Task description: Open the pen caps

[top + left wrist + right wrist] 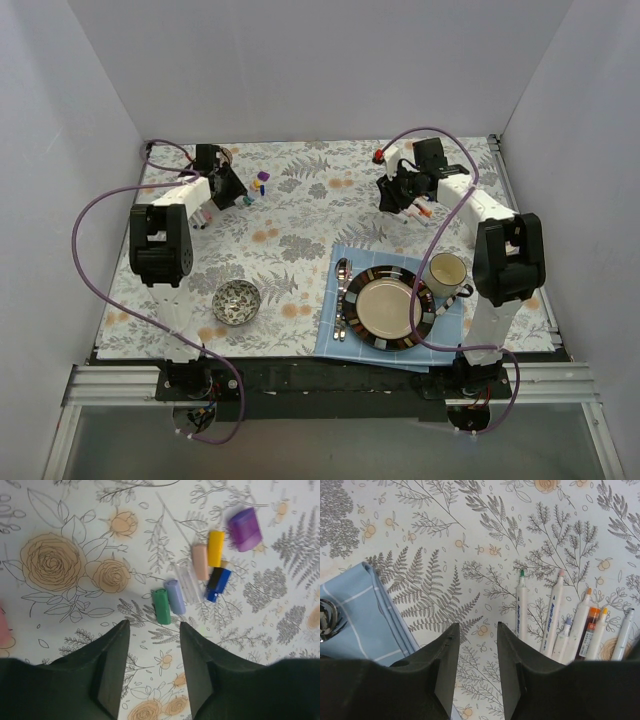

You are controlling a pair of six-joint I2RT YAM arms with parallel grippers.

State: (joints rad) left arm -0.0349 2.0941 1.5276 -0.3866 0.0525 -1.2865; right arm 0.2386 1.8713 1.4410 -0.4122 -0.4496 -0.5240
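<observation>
Several loose pen caps lie in a cluster ahead of my left gripper (152, 625): green (161, 606), lavender (175, 596), clear (188, 582), pink (200, 561), yellow (216, 548), blue (218, 584) and a larger purple one (245, 528). The left gripper is open and empty just short of the green cap. My right gripper (476, 625) is open and empty above the table. To its right lie several white-barrelled pens with bare tips, among them a green-tipped pen (521, 605) and a pink-tipped pen (555, 610). In the top view the left gripper (238, 193) is left of the middle and the right gripper (393, 198) right of the middle.
A blue napkin (345, 345) at the near right carries a dark-rimmed plate (365, 280), with a spoon and fork (342, 300) on the napkin's left side; its corner shows in the right wrist view (360, 620). A mug (447, 272) stands right of the plate. A patterned bowl (237, 301) sits near left.
</observation>
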